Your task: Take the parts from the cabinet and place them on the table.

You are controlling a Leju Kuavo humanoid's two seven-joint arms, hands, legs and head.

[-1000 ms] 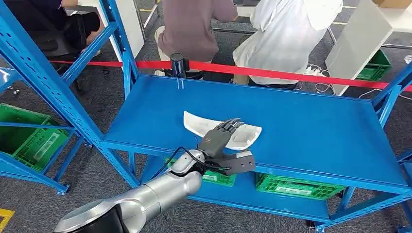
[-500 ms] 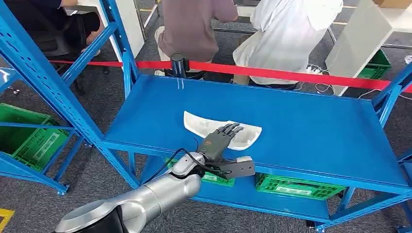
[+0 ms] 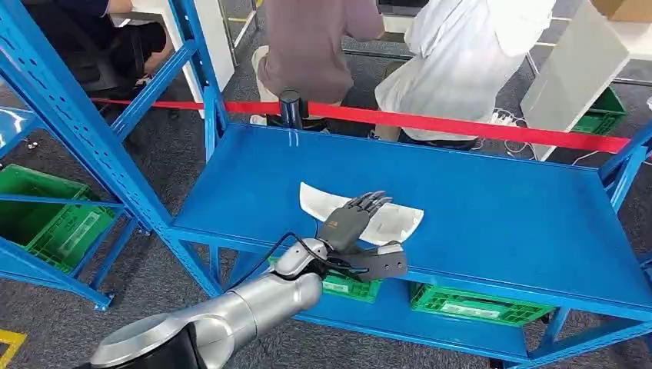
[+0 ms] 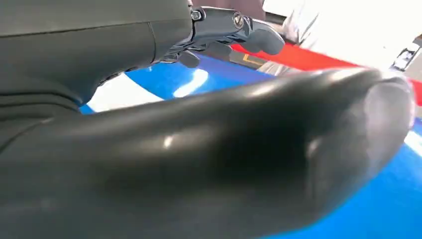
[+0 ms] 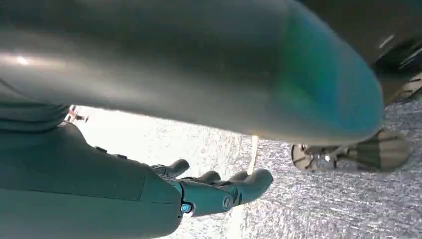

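The flat white plastic part with a curved edge (image 3: 361, 214) lies on the blue metal shelf (image 3: 492, 207) of the cabinet, close to the front edge, at about 6 o'clock of the shelf surface. The left robot hand (image 3: 352, 223) rests over the near half of this part with its dark fingers (image 3: 369, 203) stretched toward 1–2 o'clock, above the part and reaching past its far edge. The grey wrist camera bracket sticks out toward 3 o'clock, at the level of the shelf's front edge. The hand is spread and flat; it grips nothing, and nothing shows that the thumb is under the part.

The right robot hand (image 5: 219, 191) hangs above the grey carpet floor (image 5: 318, 209) with its fingers a little curled and apart, and it holds nothing.

The risks, as a judgement: the part is thin and lies flat, so the fingers may only push it toward 12 o'clock, deeper into the shelf, instead of lifting it. If the hand drags it toward 6 o'clock to get the thumb beneath, the part could tip over the edge and fall to the lower shelf with the green plastic crates (image 3: 469, 304). The bracket may also strike the front beam of the shelf. Two seated persons (image 3: 454, 61) are behind the red barrier tape (image 3: 461, 123), well apart from the arm.
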